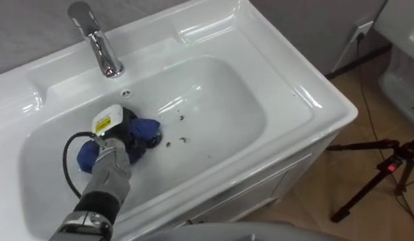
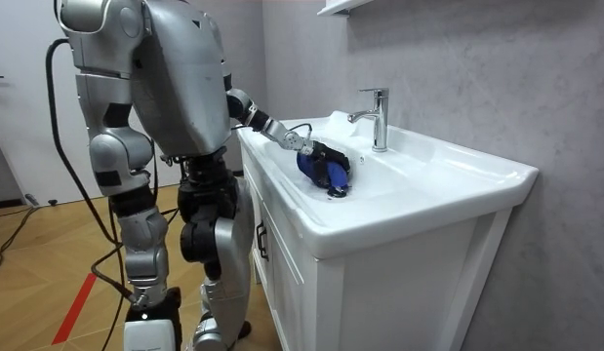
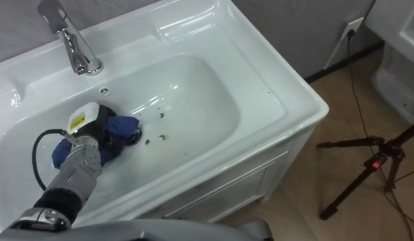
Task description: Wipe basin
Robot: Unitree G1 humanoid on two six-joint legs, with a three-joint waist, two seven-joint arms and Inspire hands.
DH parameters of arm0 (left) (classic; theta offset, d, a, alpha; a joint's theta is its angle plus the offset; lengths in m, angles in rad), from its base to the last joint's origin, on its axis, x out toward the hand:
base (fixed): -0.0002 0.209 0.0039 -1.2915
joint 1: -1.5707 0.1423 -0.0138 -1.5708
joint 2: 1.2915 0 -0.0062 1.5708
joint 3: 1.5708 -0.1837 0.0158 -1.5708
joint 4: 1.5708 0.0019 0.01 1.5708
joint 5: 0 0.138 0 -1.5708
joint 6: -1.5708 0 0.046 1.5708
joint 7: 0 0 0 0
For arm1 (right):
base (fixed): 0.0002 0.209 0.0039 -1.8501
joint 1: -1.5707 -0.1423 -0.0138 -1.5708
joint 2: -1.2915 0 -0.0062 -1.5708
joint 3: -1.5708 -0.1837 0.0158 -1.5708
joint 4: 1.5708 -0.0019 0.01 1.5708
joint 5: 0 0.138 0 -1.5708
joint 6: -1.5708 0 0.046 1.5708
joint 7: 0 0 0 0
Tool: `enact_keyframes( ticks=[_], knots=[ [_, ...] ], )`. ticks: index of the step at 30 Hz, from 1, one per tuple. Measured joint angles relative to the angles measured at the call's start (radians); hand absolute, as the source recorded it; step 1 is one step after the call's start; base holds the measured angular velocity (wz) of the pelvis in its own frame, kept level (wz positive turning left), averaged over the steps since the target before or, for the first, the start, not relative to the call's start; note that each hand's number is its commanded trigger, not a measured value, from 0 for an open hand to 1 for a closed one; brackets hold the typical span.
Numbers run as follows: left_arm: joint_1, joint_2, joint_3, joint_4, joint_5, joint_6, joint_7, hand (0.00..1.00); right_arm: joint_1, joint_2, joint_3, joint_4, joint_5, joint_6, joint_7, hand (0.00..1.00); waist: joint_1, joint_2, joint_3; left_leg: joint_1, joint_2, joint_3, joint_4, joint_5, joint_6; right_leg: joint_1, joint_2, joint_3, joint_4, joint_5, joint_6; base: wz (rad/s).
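Your left hand (image 1: 118, 136), fingers curled round the blue cloth (image 1: 146, 126) on the basin (image 1: 227, 100) floor just before the faucet (image 1: 99, 47), may skate over the dark specks (image 1: 183, 140) farther from the faucet if pressure slackens.

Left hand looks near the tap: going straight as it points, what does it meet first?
Gripping a blue cloth, the left hand would probably meet the white ceramic basin's rear wall by the overflow hole, below the chrome faucet.

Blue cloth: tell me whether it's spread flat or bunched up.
Bunched up. The blue cloth bulges in crumpled lumps on either side of the left robot hand pressing on it at the bottom of the basin.
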Motion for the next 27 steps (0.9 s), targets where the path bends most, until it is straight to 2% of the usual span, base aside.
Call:
enact_keyframes(
  ticks=[7, 11, 15, 19, 27],
  knots=[
    [0.05, 0.002, 0.087, 0.011, -0.012, -0.002, 0.042, 1.0, 0.003, 0.002, -0.038, -0.035, -0.072, 0.018, 0.012, 0.0, 0.029, 0.003, 0.0023, 0.022, 0.009, -0.001, -0.015, -0.006, -0.009, 0.013, 0.014, 0.012, 0.002, 0.002, -0.003, -0.03],
    [0.067, 0.004, 0.087, 0.009, -0.005, -0.002, 0.077, 1.0, 0.003, 0.001, -0.049, -0.042, -0.105, 0.042, 0.023, 0.0, 0.05, 0.004, 0.0014, 0.023, 0.013, -0.004, -0.018, -0.007, -0.011, 0.014, 0.018, 0.009, 0.004, 0.003, -0.006, -0.01],
    [0.089, 0.007, 0.087, 0.007, 0.003, -0.003, 0.135, 1.0, 0.004, 0.004, -0.049, -0.059, -0.112, 0.079, 0.029, 0.0, 0.082, 0.0, -0.0055, 0.026, 0.022, -0.003, -0.017, -0.009, -0.017, 0.014, 0.027, 0.011, 0.003, 0.007, -0.012, -0.07],
    [0.091, 0.007, 0.089, 0.018, 0.008, -0.003, 0.172, 1.0, 0.001, 0.003, -0.059, -0.077, -0.12, 0.082, 0.032, 0.0, 0.118, -0.001, -0.0109, 0.031, 0.029, -0.006, -0.014, -0.007, -0.023, 0.015, 0.036, 0.022, 0.0, 0.009, -0.02, -0.09],
    [0.107, 0.005, 0.085, 0.019, 0.005, -0.002, 0.19, 1.0, -0.018, 0.004, -0.065, -0.071, -0.125, 0.081, 0.032, 0.0, 0.115, 0.004, -0.0147, 0.033, 0.029, -0.023, -0.013, -0.006, -0.024, 0.019, 0.037, 0.022, -0.001, 0.007, -0.023, 0.0]
  ],
)
